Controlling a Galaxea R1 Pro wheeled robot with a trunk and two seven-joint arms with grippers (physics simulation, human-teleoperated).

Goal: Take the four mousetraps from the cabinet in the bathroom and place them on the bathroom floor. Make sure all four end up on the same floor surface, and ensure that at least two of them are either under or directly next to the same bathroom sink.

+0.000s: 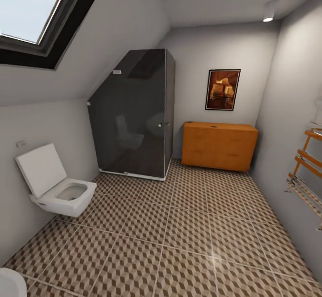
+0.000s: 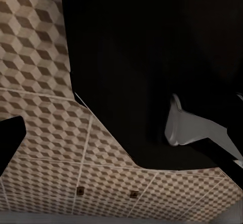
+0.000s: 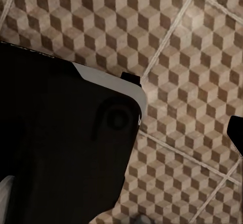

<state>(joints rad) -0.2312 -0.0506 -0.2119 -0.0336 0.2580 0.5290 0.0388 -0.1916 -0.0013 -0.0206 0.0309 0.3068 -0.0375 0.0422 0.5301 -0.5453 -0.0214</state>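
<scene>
The orange-brown cabinet (image 1: pixel 219 146) stands shut against the far wall, right of the dark shower cabin. The cube-patterned bathroom floor (image 1: pixel 179 239) stretches from me to it. In the left wrist view, two small tan-brown pieces that look like mousetraps (image 2: pixel 80 190) (image 2: pixel 133 194) lie flat on the tiles near a wall base. My left gripper (image 2: pixel 119 153) hangs over the floor beside my black base, fingers (image 2: pixel 10 140) far apart and empty. My right gripper's one visible finger (image 3: pixel 236 133) sits at the frame edge above the tiles, holding nothing. The sink is out of view.
A white wall-hung toilet (image 1: pixel 58 189) with its lid up is at the left. The dark glass shower cabin (image 1: pixel 134 113) fills the back left corner. A wooden towel rack (image 1: pixel 308 171) juts from the right wall. A white rounded rim (image 1: pixel 9 283) shows at bottom left.
</scene>
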